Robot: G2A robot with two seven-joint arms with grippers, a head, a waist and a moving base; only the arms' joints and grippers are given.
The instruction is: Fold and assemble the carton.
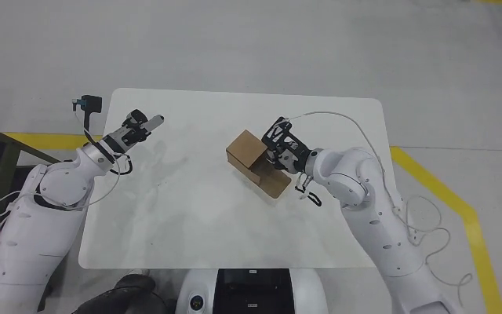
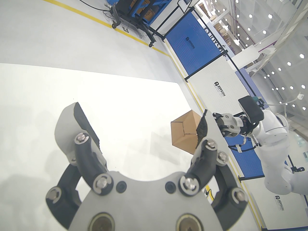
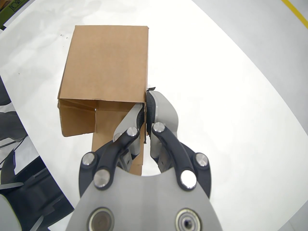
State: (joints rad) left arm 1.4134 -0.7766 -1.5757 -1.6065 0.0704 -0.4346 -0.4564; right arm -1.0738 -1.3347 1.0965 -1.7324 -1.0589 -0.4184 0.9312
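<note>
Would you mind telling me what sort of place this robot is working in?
Probably a factory hall or robotics test floor: yellow floor lines, a rack of blue crates, blue partition panels and high ceiling lights.

The left arm [image 1: 78, 169] was held stretched forward and angled inward. The left gripper [image 2: 142, 123] was kept with its fingers [image 2: 72, 121] spread wide apart, and nothing was held between them. The right arm [image 1: 357, 184] was bent at the elbow and turned inward. The right gripper [image 3: 145, 108] was closed, with a wall edge of the carton [image 3: 105, 66] pinched between its pads, one finger set inside and one outside.
</note>
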